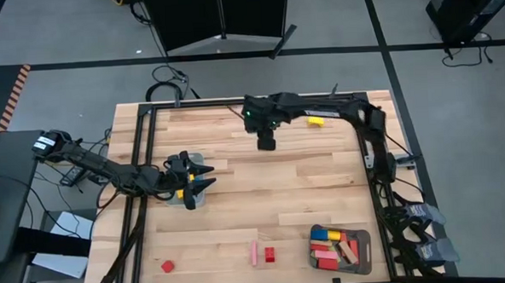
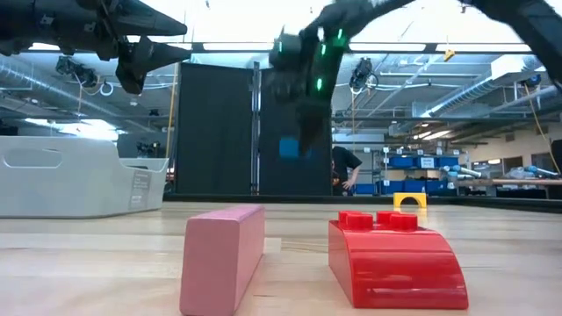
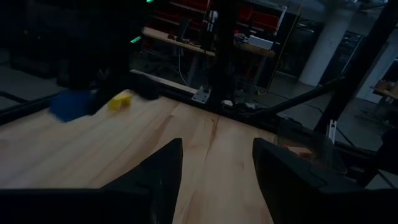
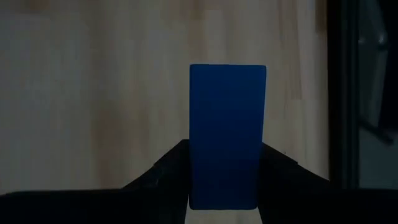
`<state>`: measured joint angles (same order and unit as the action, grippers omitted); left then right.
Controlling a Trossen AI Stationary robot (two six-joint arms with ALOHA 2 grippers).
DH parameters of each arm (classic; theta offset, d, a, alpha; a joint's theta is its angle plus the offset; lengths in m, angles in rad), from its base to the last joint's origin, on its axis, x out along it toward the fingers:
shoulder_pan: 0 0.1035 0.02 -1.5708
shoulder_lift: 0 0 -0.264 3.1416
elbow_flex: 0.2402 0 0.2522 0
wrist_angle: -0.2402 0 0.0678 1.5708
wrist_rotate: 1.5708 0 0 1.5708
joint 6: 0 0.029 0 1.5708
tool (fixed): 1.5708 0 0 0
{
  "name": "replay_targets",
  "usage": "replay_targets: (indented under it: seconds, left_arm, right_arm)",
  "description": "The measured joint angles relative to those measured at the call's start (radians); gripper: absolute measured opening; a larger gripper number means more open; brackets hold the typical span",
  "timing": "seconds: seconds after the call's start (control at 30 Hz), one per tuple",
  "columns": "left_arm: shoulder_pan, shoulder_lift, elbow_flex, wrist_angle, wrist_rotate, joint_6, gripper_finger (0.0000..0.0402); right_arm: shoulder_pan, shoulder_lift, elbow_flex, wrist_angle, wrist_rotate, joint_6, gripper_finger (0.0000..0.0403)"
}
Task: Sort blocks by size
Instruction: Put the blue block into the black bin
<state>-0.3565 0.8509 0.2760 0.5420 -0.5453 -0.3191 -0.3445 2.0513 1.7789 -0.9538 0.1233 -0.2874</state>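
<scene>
My right gripper hangs over the far middle of the table, shut on a blue block, which also shows in the low view. My left gripper is open and empty above the table's left middle, over a pale grey tray; its fingers stand apart. A yellow block lies flat on the table near the far right. A pink bar and a red block lie near the front edge, and another red block lies at the front left. My right gripper pinches the blue block between its two fingers, on two opposite sides at one end. The fingers point down from above. The block hangs below them, lifted clear of the table.
A grey tray at the front right holds several blocks, red, blue, yellow and plain wood. In the low view the pink bar and the studded red block stand close to the camera. Bare wood lies between the two arms.
</scene>
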Motion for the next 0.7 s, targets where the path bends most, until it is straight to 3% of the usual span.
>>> replay_targets:
  seconds: [0.13, 0.33, 0.53, 0.7]
  left_arm:
    - [0.000, 0.000, 0.000, -0.020, 0.000, -0.018, 0.0202]
    - [0.000, 0.000, 0.000, -0.034, 0.008, -0.033, 0.0202]
    - [0.000, 0.000, 0.000, -0.073, 0.018, -0.044, 0.0202]
    - [0.000, 0.000, 0.000, -0.070, 0.031, -0.054, 0.0202]
  right_arm:
    - [0.117, -0.101, 0.001, -0.108, 0.014, 0.051, 0.0143]
    - [0.377, -0.217, -0.035, -0.298, 0.006, 0.261, 0.0143]
    - [0.647, -0.383, -0.290, -0.288, -0.050, 0.678, 0.0143]
    - [0.881, -0.508, -0.516, -0.157, -0.102, 1.075, 0.0143]
